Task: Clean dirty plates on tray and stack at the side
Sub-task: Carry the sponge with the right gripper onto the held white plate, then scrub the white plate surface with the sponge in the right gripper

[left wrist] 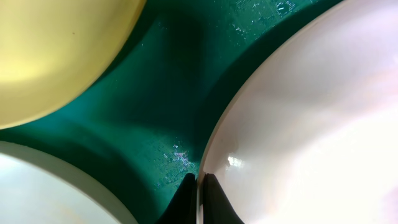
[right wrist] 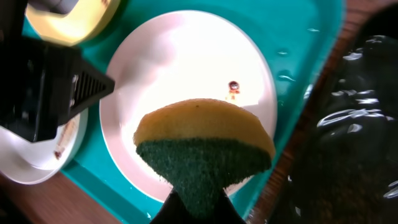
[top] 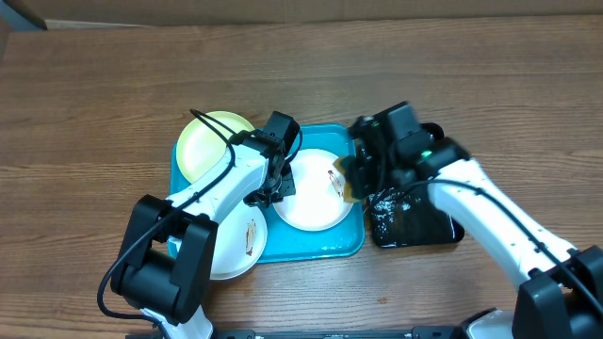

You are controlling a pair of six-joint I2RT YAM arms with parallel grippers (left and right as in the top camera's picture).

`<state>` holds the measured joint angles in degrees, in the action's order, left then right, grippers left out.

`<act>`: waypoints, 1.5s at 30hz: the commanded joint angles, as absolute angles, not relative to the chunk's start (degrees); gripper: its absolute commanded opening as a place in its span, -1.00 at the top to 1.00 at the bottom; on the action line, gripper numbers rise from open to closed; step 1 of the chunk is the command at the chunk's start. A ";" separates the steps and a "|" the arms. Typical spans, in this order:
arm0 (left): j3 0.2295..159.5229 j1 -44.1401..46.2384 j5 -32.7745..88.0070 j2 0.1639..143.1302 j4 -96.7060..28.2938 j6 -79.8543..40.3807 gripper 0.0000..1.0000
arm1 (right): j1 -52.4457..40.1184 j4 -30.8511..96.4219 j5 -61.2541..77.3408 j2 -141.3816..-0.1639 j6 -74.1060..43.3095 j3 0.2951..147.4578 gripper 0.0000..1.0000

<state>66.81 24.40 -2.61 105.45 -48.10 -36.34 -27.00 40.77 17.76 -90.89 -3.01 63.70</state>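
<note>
Jaws of left gripper [left wrist: 199, 185] pinch the 9 o'clock rim of the white plate [top: 316, 193], which sits in the right half of the turquoise tray [top: 320, 247]. Jaws of right gripper [right wrist: 198, 205] clamp a yellow-and-green sponge [right wrist: 205, 140] at that plate's 3 o'clock edge.

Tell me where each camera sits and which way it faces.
Overhead: above the table, looking straight down on the tray; left arm and right arm show.
Left wrist: low over the tray, facing the white plate, its rim pinched by the left gripper.
Right wrist: above that plate, looking down; right gripper holds the sponge.
Both wrist views share the white plate.
</note>
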 commanded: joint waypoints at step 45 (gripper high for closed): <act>67.55 24.69 -2.87 106.52 -48.49 -37.89 0.92 | -36.75 29.19 2.79 -102.91 -3.42 59.35 0.54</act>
<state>66.81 24.40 -2.39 105.45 -48.21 -36.56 -36.21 29.08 3.42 -102.83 -3.33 59.88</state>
